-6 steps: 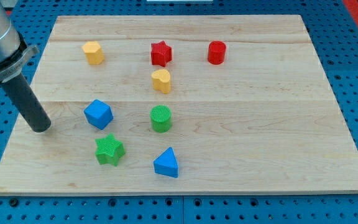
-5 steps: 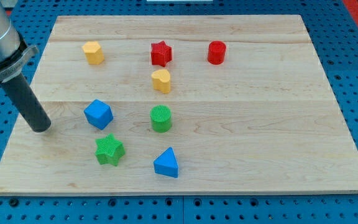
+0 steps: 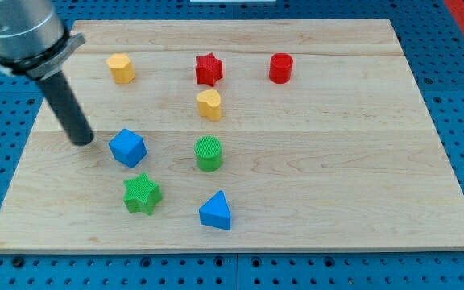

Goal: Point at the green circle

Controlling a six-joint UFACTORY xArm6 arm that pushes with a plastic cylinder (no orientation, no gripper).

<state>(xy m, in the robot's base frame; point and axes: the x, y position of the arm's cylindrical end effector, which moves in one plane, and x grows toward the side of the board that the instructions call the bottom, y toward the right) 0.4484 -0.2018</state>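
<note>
We see our tip (image 3: 83,142) resting on the pale wooden desk (image 3: 337,161), just to the view's left of the blue plastic cube (image 3: 127,148). There are no jaws here, only a dark straight rod. The green plastic circle (image 3: 209,153) sits further to the view's right of our tip, past the blue cube, well apart from it. A green plastic star (image 3: 142,194) lies lower, toward the view's bottom and right of our tip. A blue plastic triangle (image 3: 216,211) sits lower and further right.
</note>
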